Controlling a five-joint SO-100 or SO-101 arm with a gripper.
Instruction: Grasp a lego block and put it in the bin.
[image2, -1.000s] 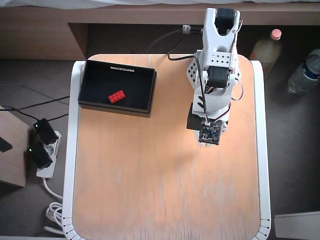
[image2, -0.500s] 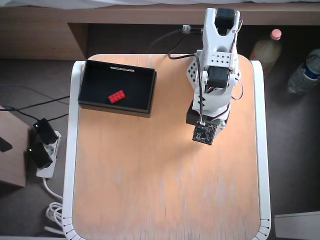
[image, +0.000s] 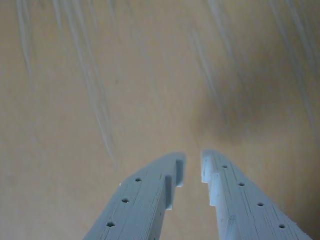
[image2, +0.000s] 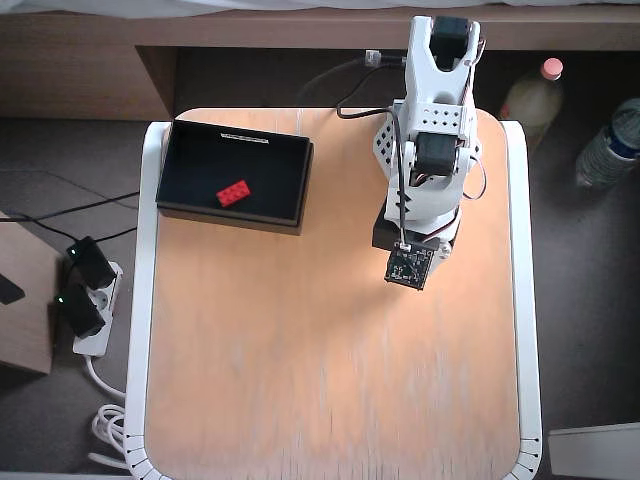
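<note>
In the overhead view the red lego block (image2: 233, 193) lies inside the black bin (image2: 190, 160) at the table's back left. The white arm (image2: 430, 150) stands folded at the back right, well apart from the bin, and its wrist camera board (image2: 410, 267) covers the fingers. In the wrist view my gripper (image: 192, 159) points at bare wooden tabletop. Its two pale fingers (image: 150, 195) stand almost together with only a thin slit between them and nothing held. Neither block nor bin appears in the wrist view.
The wooden table (image2: 330, 380) has white edges. Beyond its right edge, two bottles (image2: 535, 90) (image2: 610, 145) stand on the floor. A power strip with plugs (image2: 85, 300) lies on the floor to the left. Cables (image2: 340, 90) run behind the arm.
The wrist has shifted slightly to the left over the last second, then stopped. The lego block has stayed in the bin.
</note>
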